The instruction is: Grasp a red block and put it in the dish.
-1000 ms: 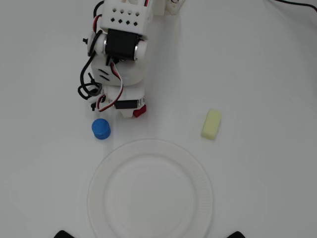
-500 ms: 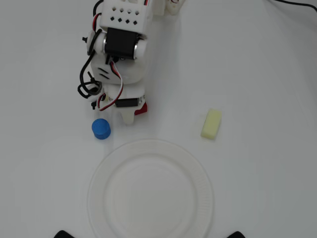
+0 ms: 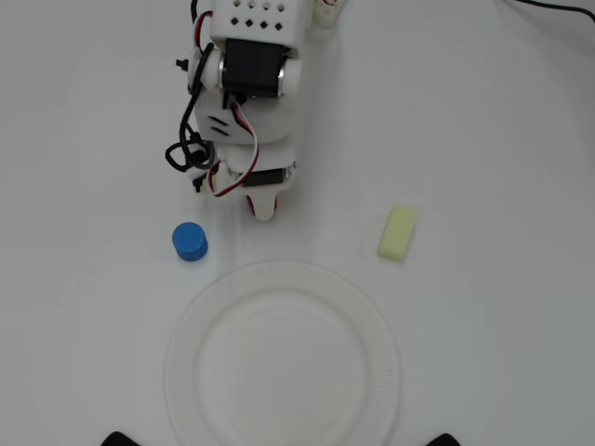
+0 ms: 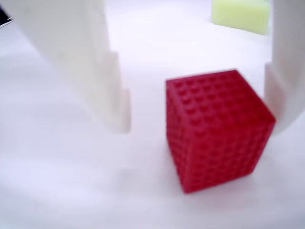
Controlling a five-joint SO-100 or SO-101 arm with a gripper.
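Note:
The red block (image 4: 217,129) is a small red cube with a studded surface, resting on the white table. In the wrist view it sits between my two white fingers (image 4: 95,71). The left finger stands apart from it and the right finger is at its right edge. My gripper (image 4: 200,123) is open around the block. In the overhead view the gripper (image 3: 262,206) points down at the table just above the dish, and only a red sliver of the block (image 3: 248,206) shows beside it. The dish (image 3: 279,362) is a large white paper plate at the bottom centre, with nothing on it.
A blue cylinder (image 3: 190,242) stands to the left of the gripper in the overhead view. A pale yellow oblong block (image 3: 397,232) lies to the right, and it also shows at the top of the wrist view (image 4: 240,14). The arm's base and cables fill the top centre.

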